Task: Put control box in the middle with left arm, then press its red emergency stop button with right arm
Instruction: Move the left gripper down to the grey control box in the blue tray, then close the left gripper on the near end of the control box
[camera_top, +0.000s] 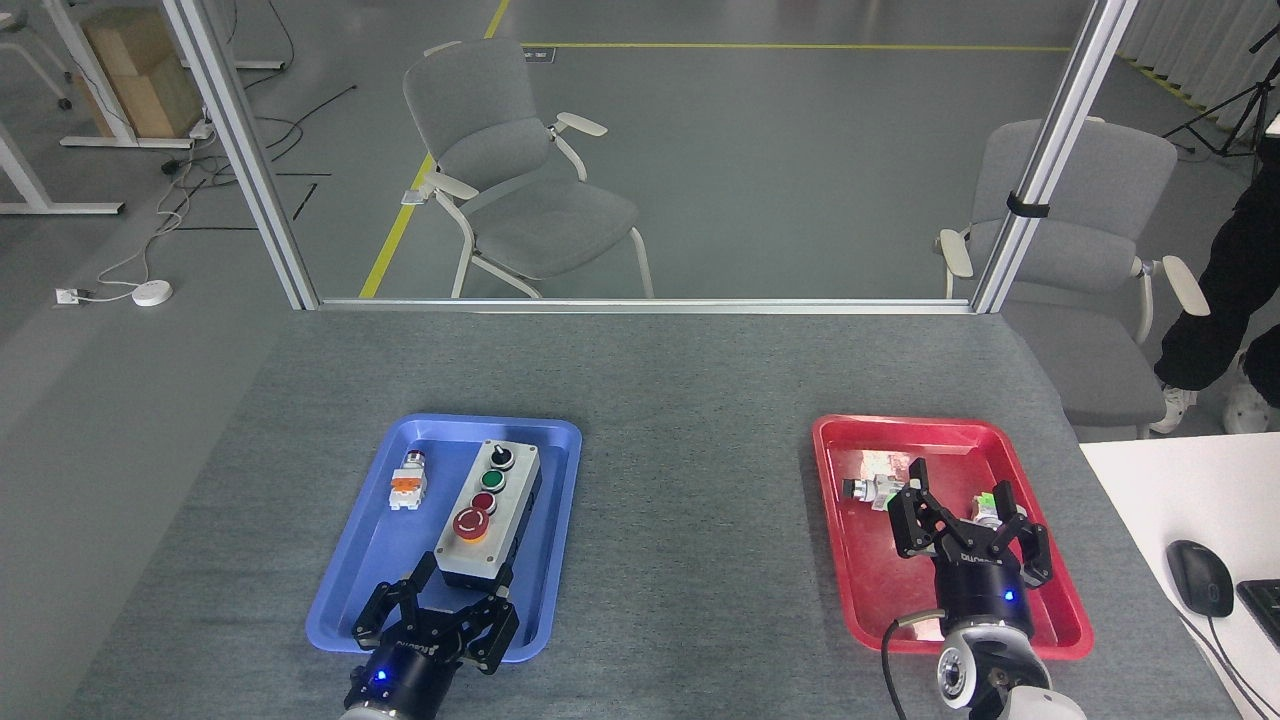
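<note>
Lining up my left gripper (437, 622) on the control box (489, 522), which lies in the blue tray (372, 560).

I judge this to be the first step, the reach for the pick: my left fingers are spread wide just in front of the box's near end, holding nothing, one tip close to its near corner. The box lies lengthwise in the tray, its big red stop button (471, 522) at the end nearest me and a small loose button part (408, 482) beside it. The bare grey table (690, 500) between the trays is where the box belongs. Next I need to straddle the box's sides, close firmly, lift over the tray rim and carry right. My right gripper (965, 525) hangs spread over the red tray (860, 590), waiting for the press.
</note>
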